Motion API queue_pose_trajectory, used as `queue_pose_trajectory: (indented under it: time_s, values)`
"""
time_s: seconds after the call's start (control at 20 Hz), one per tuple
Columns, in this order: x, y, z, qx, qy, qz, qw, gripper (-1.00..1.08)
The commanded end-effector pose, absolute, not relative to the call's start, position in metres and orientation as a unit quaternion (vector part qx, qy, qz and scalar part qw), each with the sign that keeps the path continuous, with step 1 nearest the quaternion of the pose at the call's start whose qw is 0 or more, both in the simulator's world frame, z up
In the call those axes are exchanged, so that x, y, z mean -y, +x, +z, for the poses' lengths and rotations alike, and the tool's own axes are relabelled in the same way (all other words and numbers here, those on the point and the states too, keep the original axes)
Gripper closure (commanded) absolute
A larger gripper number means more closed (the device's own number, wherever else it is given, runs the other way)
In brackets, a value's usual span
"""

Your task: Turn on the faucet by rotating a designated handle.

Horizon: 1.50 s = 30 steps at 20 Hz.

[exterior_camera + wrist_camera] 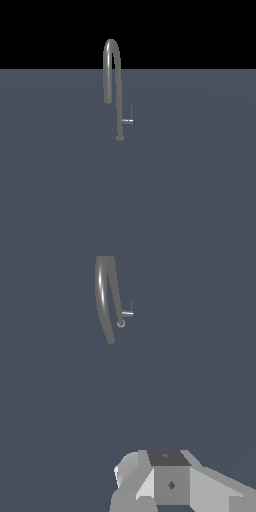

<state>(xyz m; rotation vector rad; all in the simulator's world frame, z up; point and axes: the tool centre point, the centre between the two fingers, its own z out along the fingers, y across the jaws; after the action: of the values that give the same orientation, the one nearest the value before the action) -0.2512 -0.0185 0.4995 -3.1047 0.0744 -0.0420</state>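
The faucet [119,90] is a tall grey gooseneck tap standing on a small round base in the middle of the exterior view. Its spout arches over toward the exterior view's left. The handle [131,115] is a very thin upright rod on a short horizontal stub, low on the stem's right side. From the wrist view, the faucet [103,301] and its handle [128,312] show from above, far off. My gripper [170,481] shows only as grey blocky parts at the picture's edge, well apart from the faucet. Its fingertips are hidden. It does not show in the exterior view.
A flat blue-grey surface [190,190] stretches all around the faucet, with a black background behind it. Nothing else stands on it.
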Motion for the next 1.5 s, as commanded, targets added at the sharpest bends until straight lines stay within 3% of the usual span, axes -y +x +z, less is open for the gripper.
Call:
queue_pose_trajectory:
  time_s: [0.0,0.65,1.45]
  values:
    - [0.019,-0.251,0.5,-0.024,-0.999,-0.014,0.018,1.08]
    - [0.015,-0.227,0.494,-0.054,-0.997,0.013,0.046,1.08]
    - [0.011,-0.139,0.463,-0.161,-0.969,0.112,0.151,1.08]
